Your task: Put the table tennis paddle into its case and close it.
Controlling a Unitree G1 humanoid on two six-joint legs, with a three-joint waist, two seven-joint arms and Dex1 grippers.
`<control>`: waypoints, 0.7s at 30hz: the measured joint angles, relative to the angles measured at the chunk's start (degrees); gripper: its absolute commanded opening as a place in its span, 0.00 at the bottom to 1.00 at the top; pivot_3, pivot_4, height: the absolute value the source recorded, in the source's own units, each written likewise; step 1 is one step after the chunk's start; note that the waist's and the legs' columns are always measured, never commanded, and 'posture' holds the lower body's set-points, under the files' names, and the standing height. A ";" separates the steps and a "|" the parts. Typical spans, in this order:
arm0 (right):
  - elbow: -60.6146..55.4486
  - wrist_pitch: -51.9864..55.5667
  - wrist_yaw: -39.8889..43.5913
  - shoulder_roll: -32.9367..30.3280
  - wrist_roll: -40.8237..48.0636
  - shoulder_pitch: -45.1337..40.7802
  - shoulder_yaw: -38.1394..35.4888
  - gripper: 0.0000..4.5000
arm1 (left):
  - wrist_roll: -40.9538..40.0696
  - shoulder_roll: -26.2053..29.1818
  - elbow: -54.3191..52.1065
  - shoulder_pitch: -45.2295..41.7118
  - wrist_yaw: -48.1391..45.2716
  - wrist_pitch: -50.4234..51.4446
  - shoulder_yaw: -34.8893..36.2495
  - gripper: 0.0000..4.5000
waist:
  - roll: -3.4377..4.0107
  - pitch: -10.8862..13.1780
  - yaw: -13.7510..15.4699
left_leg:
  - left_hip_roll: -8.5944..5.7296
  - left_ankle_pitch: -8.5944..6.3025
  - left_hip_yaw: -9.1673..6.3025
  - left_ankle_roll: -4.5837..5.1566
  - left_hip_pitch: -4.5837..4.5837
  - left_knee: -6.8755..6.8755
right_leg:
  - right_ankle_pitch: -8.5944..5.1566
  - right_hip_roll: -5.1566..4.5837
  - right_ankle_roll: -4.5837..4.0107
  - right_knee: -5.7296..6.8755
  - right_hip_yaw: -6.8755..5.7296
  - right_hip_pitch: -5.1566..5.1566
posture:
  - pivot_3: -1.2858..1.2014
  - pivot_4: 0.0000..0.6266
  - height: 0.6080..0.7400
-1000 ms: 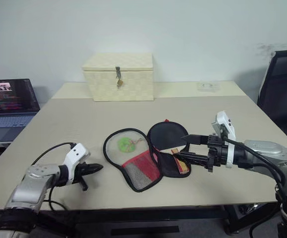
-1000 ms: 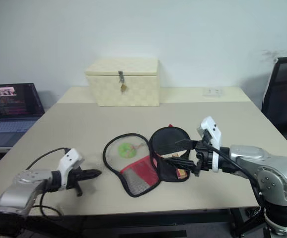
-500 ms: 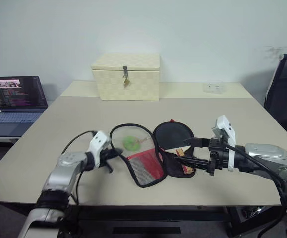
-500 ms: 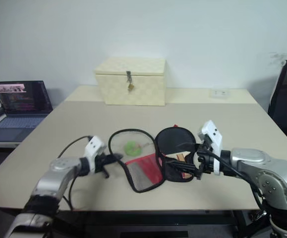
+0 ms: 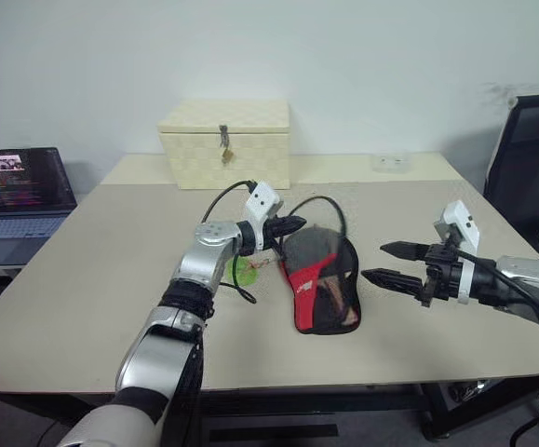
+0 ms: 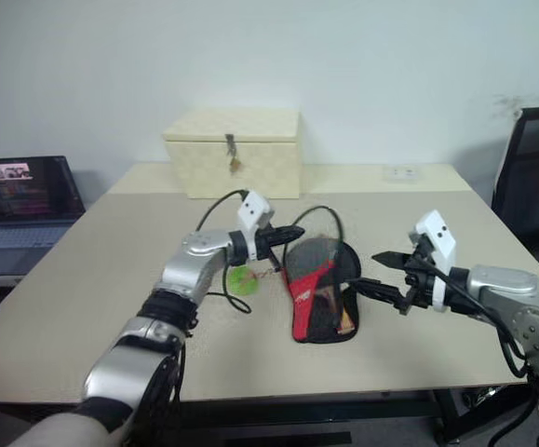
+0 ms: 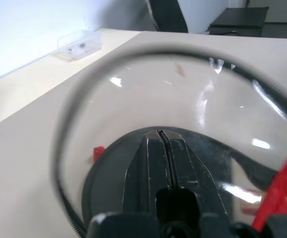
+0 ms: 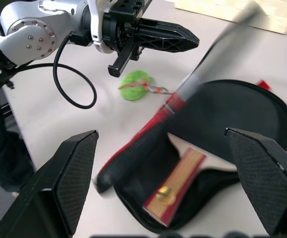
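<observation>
Bare table (image 5: pixel 92 279) is lying open along its left edge and front edge; the case (image 5: pixel 323 279) is occupying the middle, a cream box (image 5: pixel 224 144) is blocking the back edge

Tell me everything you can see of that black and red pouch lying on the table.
The case is a flat, paddle-shaped fabric pouch, black with a red mesh flap that stands partly raised. It lies on the beige table between the two claws. Inside, the paddle shows its light wooden handle with red stripes. A green charm lies on the table beside it. The shut left claw is at the flap's upper edge.
</observation>
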 measured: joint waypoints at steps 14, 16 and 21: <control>13.67 -2.29 -4.60 5.13 -9.85 -3.02 8.55 1.00 | -3.55 8.91 -13.43 14.40 -2.65 4.95 5.12 0.00 | 0.00 0.01 -0.20 | 0.32 0.00 -0.10 -0.01 -0.06 0.04 | 0.05 -0.08 -0.08 0.01 0.07 -0.01 | 0.52 0.24 1.00; 17.09 -3.34 -5.12 6.63 -12.39 -3.57 10.43 1.00 | -6.18 10.59 -20.27 18.45 -4.60 8.28 5.63 0.00 | 0.00 0.01 -0.09 | 0.32 0.01 -0.10 -0.01 -0.06 0.04 | 0.05 -0.10 -0.08 0.01 0.08 -0.01 | 0.52 0.24 1.00; 24.49 -6.68 -6.10 10.37 -18.19 -5.09 13.36 1.00 | -12.84 14.61 -34.01 25.40 -8.25 15.63 8.11 0.00 | 0.00 0.01 0.28 | 0.36 0.01 -0.13 -0.01 -0.04 0.06 | 0.06 -0.09 -0.09 0.03 0.06 -0.01 | 0.52 0.24 1.00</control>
